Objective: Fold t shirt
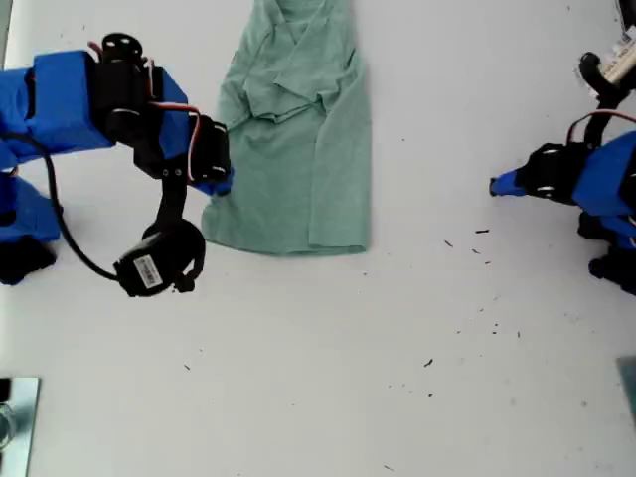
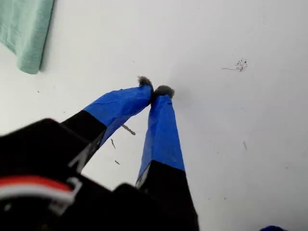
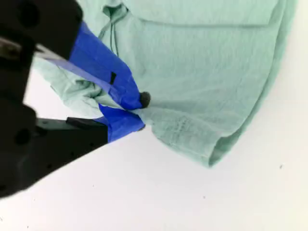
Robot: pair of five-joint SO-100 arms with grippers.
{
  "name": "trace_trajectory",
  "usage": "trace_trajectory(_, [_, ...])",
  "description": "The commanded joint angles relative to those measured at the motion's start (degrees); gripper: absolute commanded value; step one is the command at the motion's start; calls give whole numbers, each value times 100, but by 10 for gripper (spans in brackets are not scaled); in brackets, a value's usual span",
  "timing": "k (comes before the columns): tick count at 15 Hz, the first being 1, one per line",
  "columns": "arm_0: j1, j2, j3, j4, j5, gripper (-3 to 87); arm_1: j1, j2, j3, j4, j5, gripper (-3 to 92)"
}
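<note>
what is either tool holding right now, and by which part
My second tool is shut on the t shirt, pinching its side edge near the bottom hem. My first tool is shut on nothing, over bare table.

Pale sage-green t shirt point(image 1: 298, 149) is lying on the white table toward the exterior view's top, left of centre. It is sitting folded lengthwise into a narrow, upright strip, with the upper end running out of the exterior view's top edge. A folded-in sleeve and some rumpled layers are bunching across its upper part; the lower part is lying flatter, hem edge at the bottom showing a doubled layer. Heathered knit texture is showing in the second wrist view point(image 3: 207, 72), where a rounded folded corner is lifting slightly off the table. A corner is also showing in the first wrist view point(image 2: 24, 29).
</note>
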Motion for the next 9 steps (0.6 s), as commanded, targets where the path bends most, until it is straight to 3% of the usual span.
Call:
trace_trajectory(1, [88, 229, -932, 62, 26, -2, -141, 88, 141, 35, 88, 24])
trace_trajectory(6, [193, -290, -1538, 62, 26, -2, -246, 88, 114, 53, 193, 24])
trace_trajectory(9, [229, -1758, -3094, -202, 334, -2, -343, 88, 114, 53, 281, 24])
